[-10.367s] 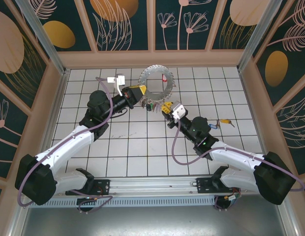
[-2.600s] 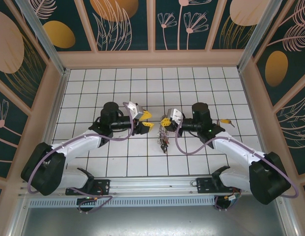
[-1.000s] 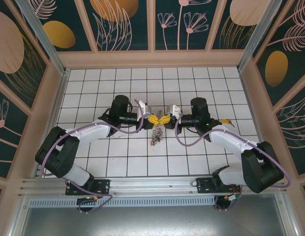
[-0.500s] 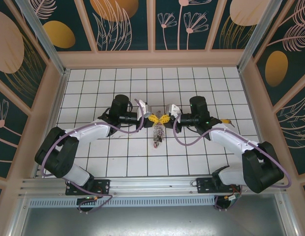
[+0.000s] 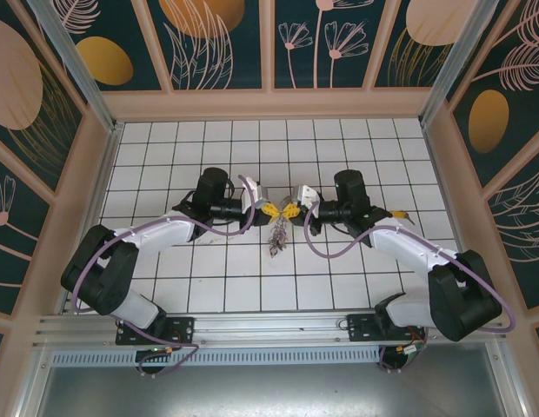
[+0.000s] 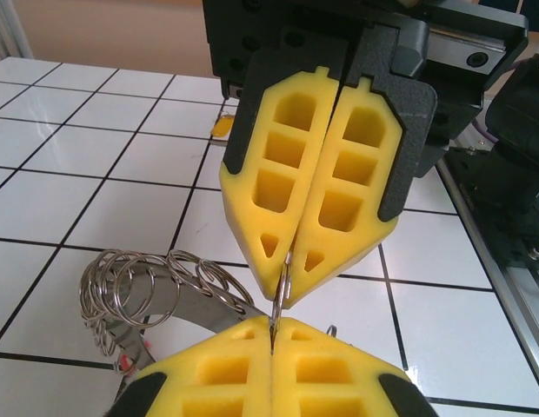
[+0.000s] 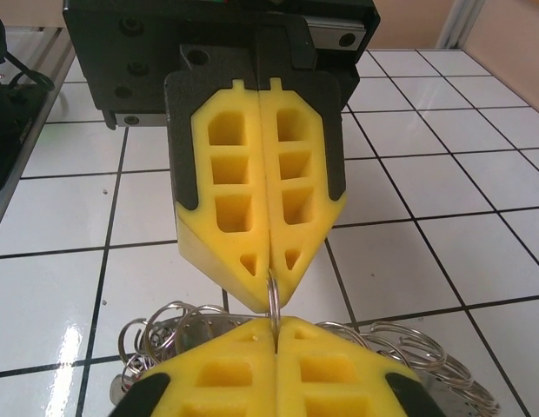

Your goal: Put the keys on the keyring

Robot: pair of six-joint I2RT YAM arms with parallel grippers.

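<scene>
Left gripper (image 6: 272, 328) and right gripper (image 7: 275, 323) pinch thin round metal keyring (image 7: 273, 291).

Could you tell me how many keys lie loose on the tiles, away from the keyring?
1: a yellow-tagged key lies beside the right arm; more may be hidden under the arms.

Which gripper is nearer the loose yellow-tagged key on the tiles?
Right. In the top view the yellow-tagged key lies right of the right gripper; the left gripper faces that gripper tip to tip, farther left.
</scene>
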